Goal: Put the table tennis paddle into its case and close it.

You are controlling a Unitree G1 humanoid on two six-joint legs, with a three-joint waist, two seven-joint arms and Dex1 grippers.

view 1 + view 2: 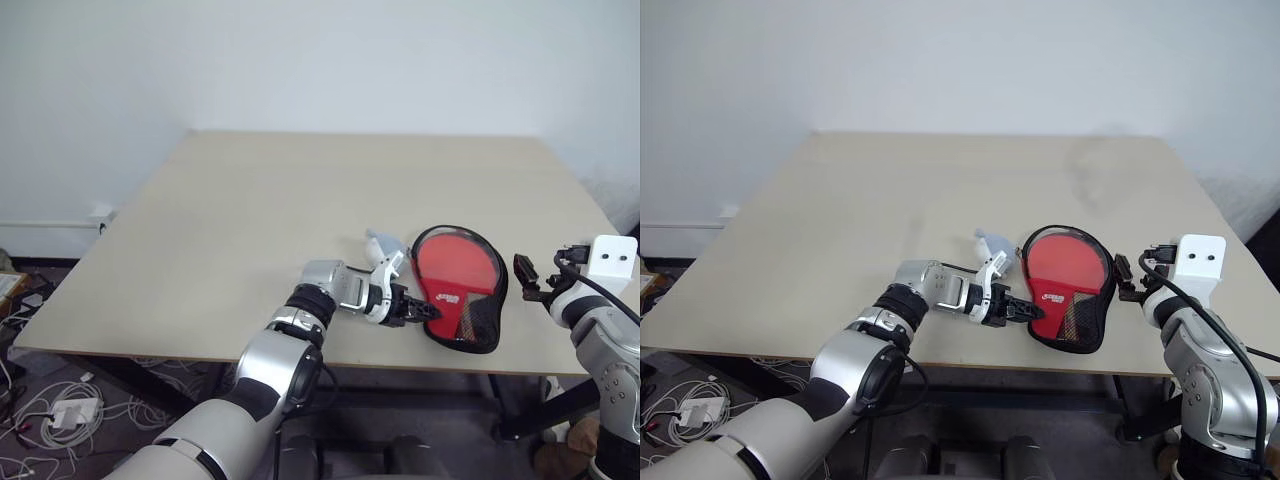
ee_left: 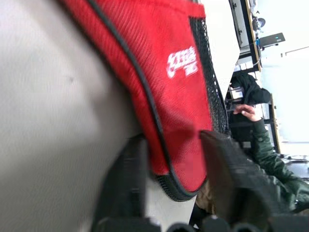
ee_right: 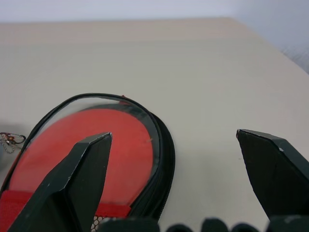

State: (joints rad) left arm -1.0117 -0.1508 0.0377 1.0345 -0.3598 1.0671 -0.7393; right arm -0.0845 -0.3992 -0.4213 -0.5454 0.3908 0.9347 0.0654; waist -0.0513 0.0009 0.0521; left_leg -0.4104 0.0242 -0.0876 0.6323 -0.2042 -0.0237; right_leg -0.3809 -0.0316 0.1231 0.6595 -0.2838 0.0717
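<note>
The case (image 1: 462,300) lies flat near the table's front right edge, red side up, with a white logo and a black mesh patch. Inside its black-piped round part the paddle's (image 3: 91,145) smooth red face shows; the handle is hidden. My left gripper (image 1: 418,310) reaches in from the left and is closing on the case's (image 2: 169,96) narrow end, one finger (image 2: 227,169) on each side of the piped edge. To the right of the case, a little above the table, my right gripper (image 3: 174,140) stands open and touches nothing. A small metal zip pull (image 3: 9,140) hangs at the case's rim.
The pale table (image 1: 300,200) stretches bare behind the case, whose near end lies close to the front edge (image 1: 200,350). Cables (image 1: 50,405) lie on the floor at the left. Beyond the table a person in a dark jacket (image 2: 270,159) sits.
</note>
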